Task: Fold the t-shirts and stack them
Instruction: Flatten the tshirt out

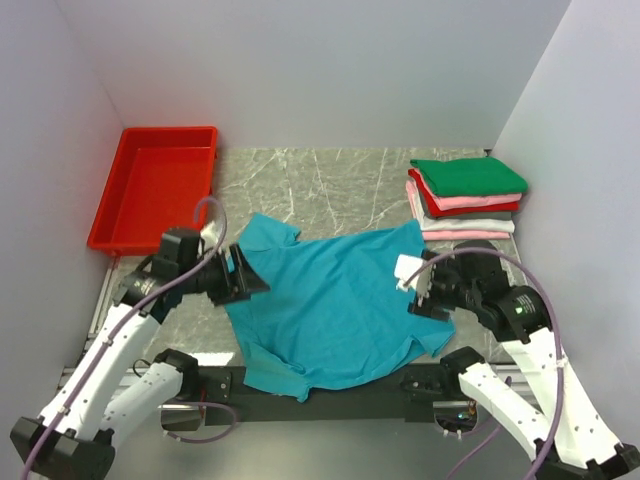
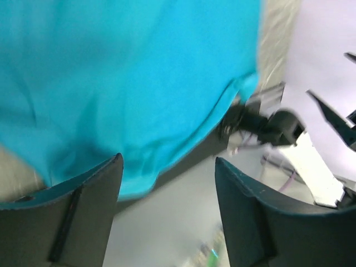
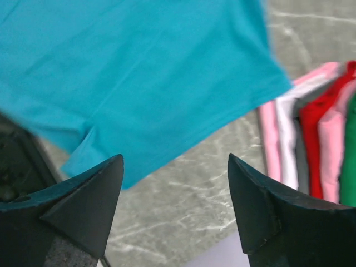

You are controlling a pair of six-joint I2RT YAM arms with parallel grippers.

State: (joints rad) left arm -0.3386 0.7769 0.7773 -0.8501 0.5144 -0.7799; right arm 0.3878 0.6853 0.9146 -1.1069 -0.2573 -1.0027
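From above, the teal t-shirt (image 1: 335, 310) lies opened out flat across the middle of the marbled worktop (image 1: 330, 190), a bit rumpled. Its near edge reaches the black rail at 6 o'clock. The left gripper (image 1: 245, 275) sits at the shirt's 9 o'clock edge and the right gripper (image 1: 415, 290) at its 3 o'clock edge, both well above the cloth. Neither one touches it. Up at 2 o'clock a stack of folded t-shirts (image 1: 465, 195) rests against the right wall: green on top, then red, pink and whitish layers. A red tray (image 1: 155, 185) stands at 10 o'clock, partly off the worktop's left side.

In the left wrist view, the left gripper (image 2: 168, 160) is spread wide with nothing between its two dark fingers (image 2: 83, 211). The teal t-shirt (image 2: 122, 72) fills the frame from 9 to 1 o'clock, its edge running just past the fingertips. A white link of the right arm (image 2: 311, 167) shows at 3 o'clock.

In the right wrist view, the right gripper (image 3: 175, 158) is likewise spread wide and holds nothing. The teal t-shirt (image 3: 139, 72) covers the upper left, its hem just beyond the fingertips. The stack of folded t-shirts (image 3: 317, 139) lies edge-on at 3 o'clock, right up against the teal shirt's corner.
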